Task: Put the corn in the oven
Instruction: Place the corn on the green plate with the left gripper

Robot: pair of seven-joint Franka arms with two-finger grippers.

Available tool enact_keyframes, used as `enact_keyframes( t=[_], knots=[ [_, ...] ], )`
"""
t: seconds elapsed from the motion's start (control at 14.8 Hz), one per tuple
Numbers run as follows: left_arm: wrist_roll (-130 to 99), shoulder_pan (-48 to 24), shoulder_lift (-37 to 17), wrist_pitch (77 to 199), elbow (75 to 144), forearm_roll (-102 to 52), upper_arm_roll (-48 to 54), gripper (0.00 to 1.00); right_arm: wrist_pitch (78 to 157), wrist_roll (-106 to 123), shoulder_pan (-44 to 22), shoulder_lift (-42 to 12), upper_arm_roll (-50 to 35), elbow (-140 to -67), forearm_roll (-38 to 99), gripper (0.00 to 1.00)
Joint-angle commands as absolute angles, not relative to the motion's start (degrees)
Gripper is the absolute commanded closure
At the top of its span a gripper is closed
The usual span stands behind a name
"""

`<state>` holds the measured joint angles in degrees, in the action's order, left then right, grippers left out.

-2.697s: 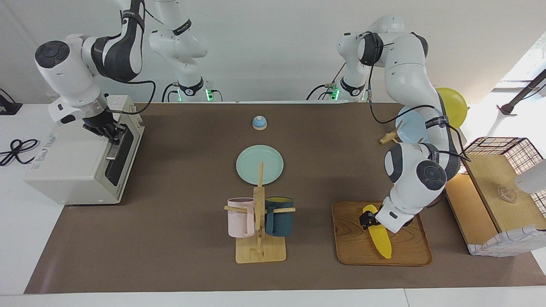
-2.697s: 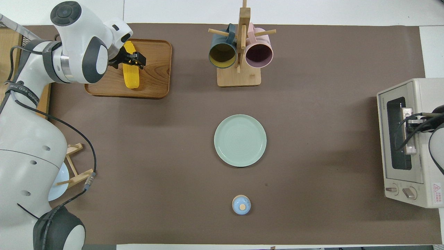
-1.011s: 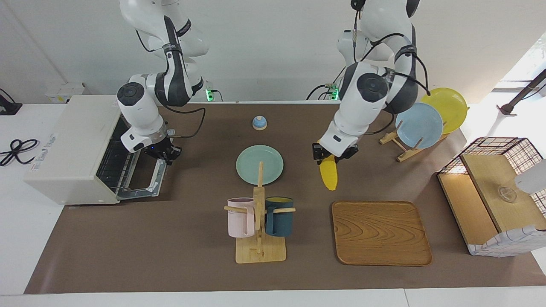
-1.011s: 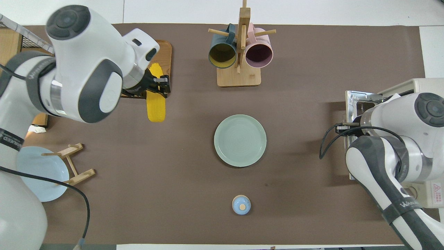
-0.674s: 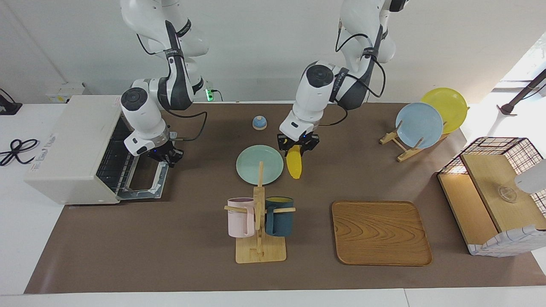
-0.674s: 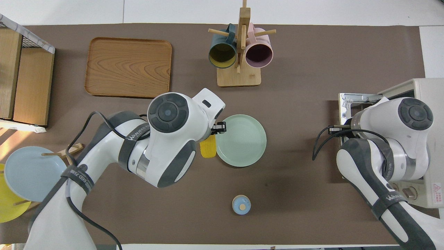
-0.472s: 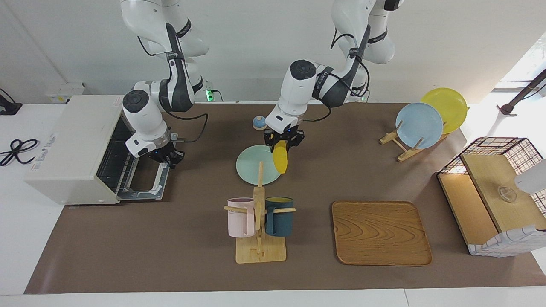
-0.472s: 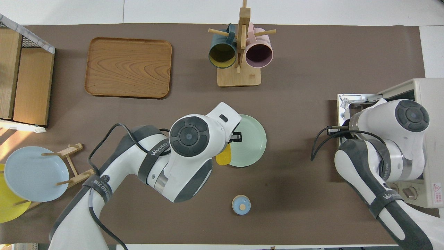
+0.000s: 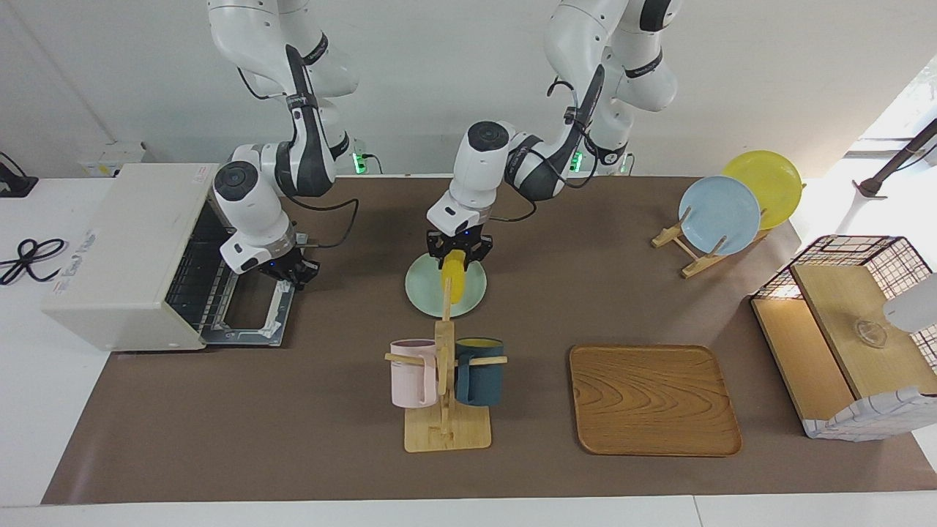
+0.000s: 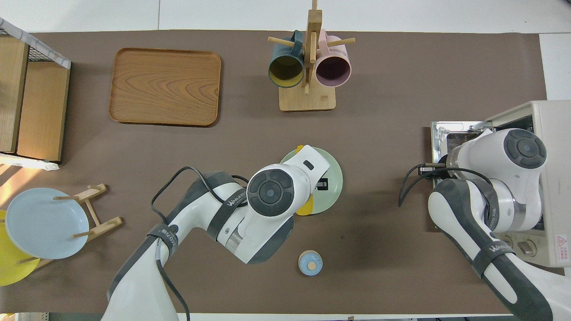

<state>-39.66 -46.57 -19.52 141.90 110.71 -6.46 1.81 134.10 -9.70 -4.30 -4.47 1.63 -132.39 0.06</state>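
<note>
Carrying the bright yellow tapered corn cob [image 9: 455,282], held around its middle by the left end effector [image 9: 457,252] and hanging over the pale green round plate [image 9: 424,296] mid-tabletop, is judged the step in hand. It should be set down on that plate, short of the cream-white boxy toaster oven [image 9: 117,249] at the right arm's end. The right end effector [image 9: 291,272], pressed together, sits at the lowered door's edge and should be kept clear of the opening.
</note>
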Motion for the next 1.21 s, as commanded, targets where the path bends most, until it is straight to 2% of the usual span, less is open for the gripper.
enact_keyframes(
  t=[0.0, 0.07, 0.13, 0.2, 0.27, 0.4, 0.47, 0.54, 0.61, 0.67, 0.94, 1.15],
  knots=[
    [-40.17, -48.08, -20.65, 143.17, 110.30, -6.68, 0.62, 1.00, 132.03, -14.84, -9.21, -5.18, 2.20, -129.13, 1.23, 1.00],
    [-40.08, -48.42, -21.00, 143.17, 110.30, -6.51, 0.62, 1.00, 129.75, -14.94, -9.49, -5.27, 2.20, -127.37, 1.23, 1.00],
    [-39.99, -48.51, -21.01, 143.09, 110.30, -6.50, 0.62, 0.94, 127.29, -14.85, -9.49, -5.27, 2.28, -125.27, 1.23, 1.00],
    [-40.08, -48.52, -20.92, 142.91, 110.30, -6.50, 0.62, 0.43, 124.92, -14.85, -9.49, -5.36, 2.20, -123.33, 1.14, 1.00],
    [-40.08, -48.52, -20.83, 142.48, 110.30, -6.50, 0.53, 0.00, 123.07, -14.85, -9.49, -5.71, 2.20, -121.57, 1.14, 1.00],
    [-39.55, -47.55, -19.69, 140.81, 110.30, -6.50, 0.35, 0.00, 122.08, -14.77, -9.49, -5.98, 2.20, -119.89, 1.14, 0.68],
    [-39.29, -46.42, -18.21, 139.15, 110.30, -6.50, 0.26, 0.00, 121.99, -14.59, -9.58, -5.89, 2.11, -119.80, 1.14, 0.40],
    [-38.68, -44.75, -16.63, 137.30, 110.30, -6.50, 0.35, 0.00, 121.99, -13.98, -9.67, -5.71, 1.67, -119.79, 1.14, 0.27],
    [-37.28, -42.74, -14.61, 134.94, 110.13, -6.50, 0.35, 0.00, 121.99, -13.37, -9.84, -5.45, 1.15, -119.71, 1.14, 0.20],
    [-35.61, -40.89, -12.94, 132.04, 109.43, -6.50, 0.35, 0.00, 121.91, -11.97, -9.84, -5.36, 0.62, -119.36, 1.14, 0.06],
    [-29.98, -31.66, -10.63, 117.72, 101.01, -6.59, 0.44, 0.00, 114.19, -12.82, -11.07, -7.72, -3.68, -110.51, 1.93, 0.04],
    [-26.91, -25.16, -10.02, 110.85, 95.64, -6.50, 0.26, 0.00, 112.85, -19.14, -17.47, -9.05, -3.87, -105.74, 3.16, 0.03]
  ],
)
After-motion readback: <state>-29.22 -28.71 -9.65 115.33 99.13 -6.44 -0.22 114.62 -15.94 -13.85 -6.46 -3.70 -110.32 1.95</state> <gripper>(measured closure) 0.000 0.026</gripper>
